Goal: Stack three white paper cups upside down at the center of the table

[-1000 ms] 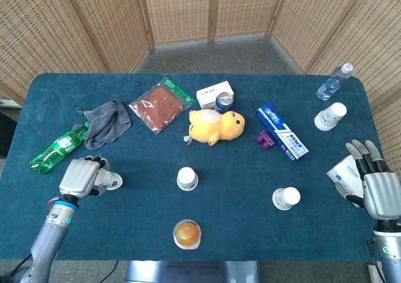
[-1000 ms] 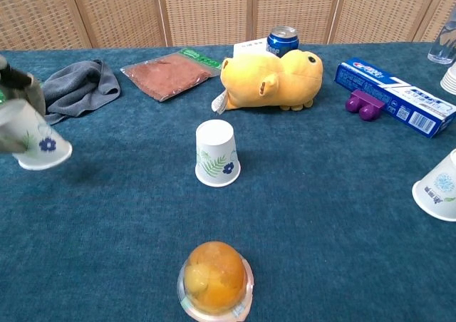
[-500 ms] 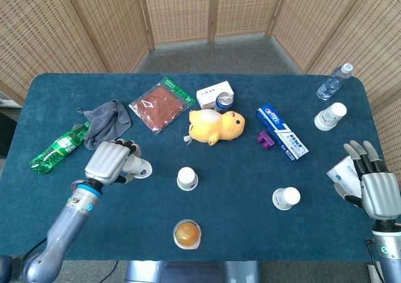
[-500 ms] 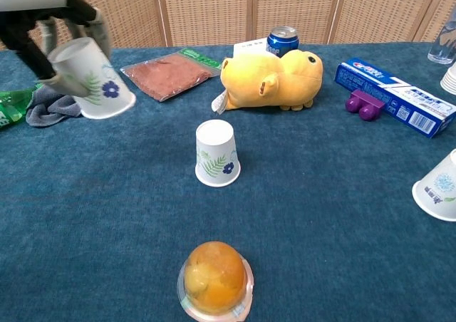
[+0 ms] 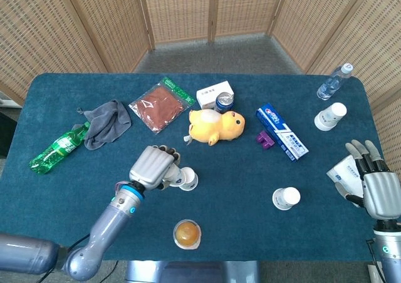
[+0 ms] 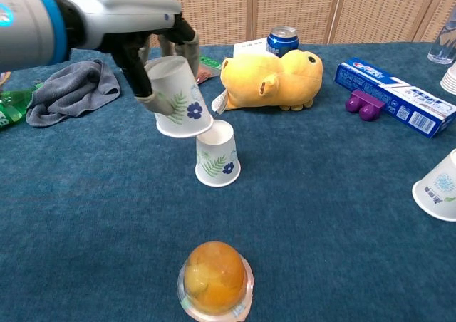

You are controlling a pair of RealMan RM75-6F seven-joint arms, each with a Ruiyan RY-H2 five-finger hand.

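An upside-down white paper cup (image 6: 217,154) with a leaf print stands at the table's middle (image 5: 188,180). My left hand (image 6: 153,44) grips a second printed cup (image 6: 178,97) upside down and tilted. It hangs just above and to the left of the standing cup, with its rim close to that cup's top. In the head view my left hand (image 5: 153,166) covers part of the held cup. A third cup (image 5: 286,198) stands upside down toward the right (image 6: 436,189). My right hand (image 5: 376,186) is at the right edge, fingers apart, holding nothing.
An orange jelly cup (image 6: 214,278) sits near the front edge. A yellow plush (image 6: 271,80), a can (image 5: 223,101), a toothpaste box (image 5: 281,131) and a red packet (image 5: 161,105) lie behind. A grey cloth (image 5: 106,123) and green bottle (image 5: 59,147) are left. More cups (image 5: 330,116) are far right.
My left hand has carried its cup from the left side rightward and upward, to just above the centre cup. The right hand has barely moved.
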